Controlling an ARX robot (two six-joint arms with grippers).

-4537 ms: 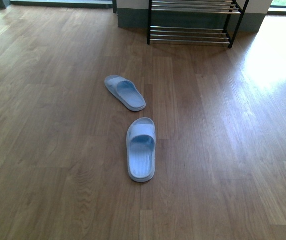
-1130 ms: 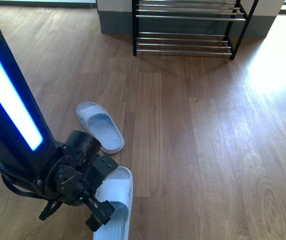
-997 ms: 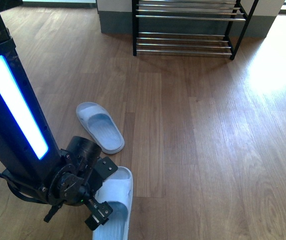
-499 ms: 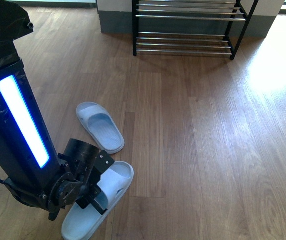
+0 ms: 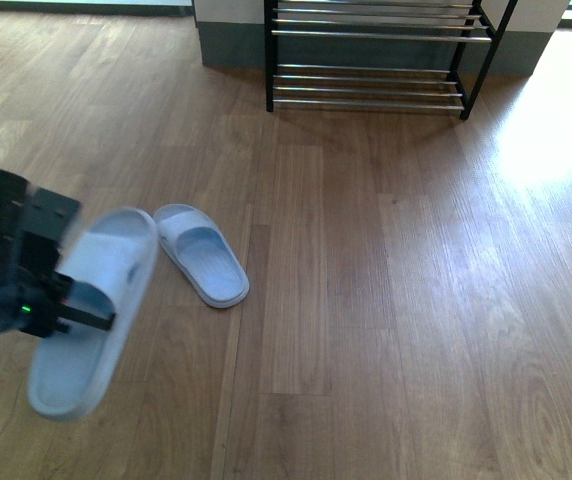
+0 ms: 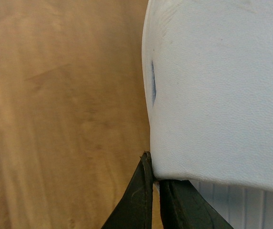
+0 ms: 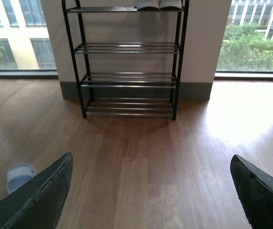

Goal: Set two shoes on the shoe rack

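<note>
Near the left edge of the front view, the left gripper pinches one pale blue slide and holds it tilted, clear of the wooden floor. The picture is blurred there. In the left wrist view the dark fingers sit pressed close together on the rim of that slide's strap. The other slide lies flat on the floor just beside the held one, untouched. The shoe rack stands well apart from both, against the far wall, and its lower bars carry nothing. In the right wrist view the right gripper is spread wide, grasping nothing, and faces the rack. Something pale sits on the top tier, but it is cropped and cannot be identified.

As a judgement, the task is at an early stage. One slide is picked up but not yet carried over, the second waits on the floor, and neither is on the rack.
</note>
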